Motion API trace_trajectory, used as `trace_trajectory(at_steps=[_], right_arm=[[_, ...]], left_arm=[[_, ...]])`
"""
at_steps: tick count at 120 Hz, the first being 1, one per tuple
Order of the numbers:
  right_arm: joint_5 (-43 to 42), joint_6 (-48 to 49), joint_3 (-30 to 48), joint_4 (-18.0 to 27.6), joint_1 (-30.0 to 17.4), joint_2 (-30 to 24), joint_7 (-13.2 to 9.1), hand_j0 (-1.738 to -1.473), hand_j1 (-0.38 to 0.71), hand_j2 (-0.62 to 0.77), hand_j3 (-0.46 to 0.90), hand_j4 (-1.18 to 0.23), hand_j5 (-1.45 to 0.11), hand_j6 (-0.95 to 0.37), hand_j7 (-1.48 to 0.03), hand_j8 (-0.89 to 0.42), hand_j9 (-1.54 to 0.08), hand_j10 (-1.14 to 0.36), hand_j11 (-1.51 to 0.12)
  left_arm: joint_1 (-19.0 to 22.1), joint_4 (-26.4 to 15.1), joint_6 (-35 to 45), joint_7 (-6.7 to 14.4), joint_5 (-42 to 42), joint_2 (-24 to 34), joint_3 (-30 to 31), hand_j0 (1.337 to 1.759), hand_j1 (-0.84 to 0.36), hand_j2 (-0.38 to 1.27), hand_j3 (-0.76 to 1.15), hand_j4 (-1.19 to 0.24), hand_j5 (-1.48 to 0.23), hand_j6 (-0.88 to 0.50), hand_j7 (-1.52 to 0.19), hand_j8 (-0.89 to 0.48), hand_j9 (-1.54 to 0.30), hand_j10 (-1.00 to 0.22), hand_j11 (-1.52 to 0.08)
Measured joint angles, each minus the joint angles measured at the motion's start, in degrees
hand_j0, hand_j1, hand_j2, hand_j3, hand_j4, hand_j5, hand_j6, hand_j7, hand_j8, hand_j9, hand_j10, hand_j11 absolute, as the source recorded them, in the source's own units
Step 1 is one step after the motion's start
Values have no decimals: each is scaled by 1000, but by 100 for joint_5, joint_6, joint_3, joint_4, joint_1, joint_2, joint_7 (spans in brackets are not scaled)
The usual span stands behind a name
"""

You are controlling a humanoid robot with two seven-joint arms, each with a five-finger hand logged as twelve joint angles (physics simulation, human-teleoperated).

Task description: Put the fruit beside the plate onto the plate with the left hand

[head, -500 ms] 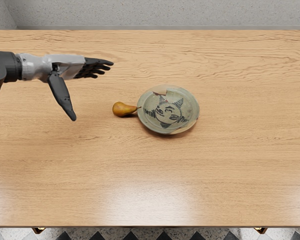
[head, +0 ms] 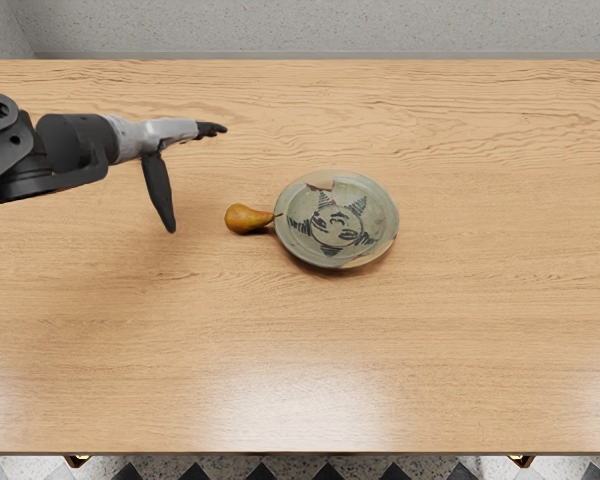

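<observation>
Well, the left hand (head: 168, 138) is hanging open above the table (head: 430, 350), reaching in from the side with its fingers (head: 206, 129) stretching out nearly flat and its thumb (head: 162, 195) pointing down toward the wood; it is gripping nothing. The pear (head: 245, 217) is lying on the table just beyond the thumb tip, ahead of the hand and off to its thumb side, near it but clearly apart. It is resting on its side with its long axis running roughly along the line of the hand's reach: the fat end is facing back toward the thumb and the stem is pointing away, right up against the rim of the plate (head: 388, 222), touching it or as good as. The plate is sitting just past the pear, farther from the hand in the same direction, and it is carrying nothing but its painted pattern. To my eye the hand is going to have to drop and shift thumbward to close round the pear, then carry it a short way onward over the rim. No right arm is showing.
</observation>
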Motion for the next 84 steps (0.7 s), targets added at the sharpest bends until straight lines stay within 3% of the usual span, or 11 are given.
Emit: trace_trajectory(at_steps=[48,74,84], right_arm=[[-3,0,-1,0,0,0,0,-1658,-349,0,0,0,0,0,0,0,0,0,0],[-4,0,-1,0,0,0,0,-1658,-349,0,0,0,0,0,0,0,0,0,0],[-4,0,-1,0,0,0,0,-1658,-349,0,0,0,0,0,0,0,0,0,0]], left_arm=[[97,-232,583,64,417,-503,359,1658,308,9,0,-38,-46,-39,-46,-38,-46,-37,-46],[160,-207,625,81,449,-600,402,1658,145,36,0,-174,-223,-174,-223,-174,-222,-173,-222],[298,-176,983,76,607,-560,471,1658,102,43,0,-210,-269,-211,-269,-210,-269,-209,-269]])
